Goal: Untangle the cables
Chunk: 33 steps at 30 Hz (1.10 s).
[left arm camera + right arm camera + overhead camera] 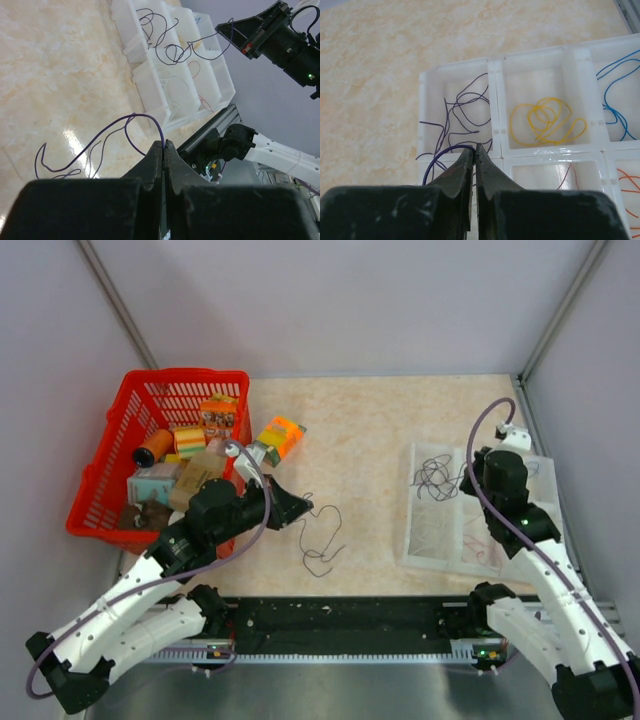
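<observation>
Grips firm: L claw (pixel 164 150) + R claw (pixel 474 150) both clamped shut.
L's purple cable (pixel 135 115) trails onto counter (pixel 60 75), centre; R's purple cable (pixel 445 150) sits over white tray (pixel 496 90), right side, w/ more cables (pixel 545 120) in its bins.

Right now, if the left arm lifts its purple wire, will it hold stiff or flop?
Probably floppy: the purple wire arcs out of the left jaws and sags to the table. Likely very light, being hair-thin. Its loose curls may snag, not roll.

The marbled table (pixel 380 420) carries a red basket (pixel 105 472), a white tray (pixel 430 540) and a purple cable (pixel 323 537).
</observation>
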Available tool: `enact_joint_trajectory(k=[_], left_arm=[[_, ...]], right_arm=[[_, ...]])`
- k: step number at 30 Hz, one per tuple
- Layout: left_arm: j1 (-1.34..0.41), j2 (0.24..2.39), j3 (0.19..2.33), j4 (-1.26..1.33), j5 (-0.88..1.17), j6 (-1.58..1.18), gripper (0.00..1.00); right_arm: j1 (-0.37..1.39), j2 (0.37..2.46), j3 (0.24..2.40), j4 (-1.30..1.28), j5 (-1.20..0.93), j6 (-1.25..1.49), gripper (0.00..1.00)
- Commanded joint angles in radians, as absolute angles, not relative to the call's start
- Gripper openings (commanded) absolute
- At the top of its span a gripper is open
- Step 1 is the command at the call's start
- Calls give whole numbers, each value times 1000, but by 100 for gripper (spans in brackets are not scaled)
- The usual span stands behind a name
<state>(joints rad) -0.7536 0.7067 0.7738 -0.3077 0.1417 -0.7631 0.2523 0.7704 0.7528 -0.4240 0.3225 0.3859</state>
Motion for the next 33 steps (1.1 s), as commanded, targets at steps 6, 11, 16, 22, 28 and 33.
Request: enact_joint_trajectory(k=[6,11,16,22,28,33], left_arm=[[-756,669,801,-284,138,-745,0],[-756,634,796,-316,118,-747,0],[-756,618,804,-337,107,-744,0],[-756,624,807,-345,109,-738,0],[-756,623,796,-338,104,-742,0],[-756,647,784,-316,121,-746,0]], right_arm=[[245,1142,860,-399,350,419,0],[232,1383,1011,-405,357,416,0],[212,1523,1121,-405,357,405,0],[192,1611,1218,-405,365,351,0],[190,1527,1106,-428,382,345,0],[201,1447,977,-436,410,339,0]])
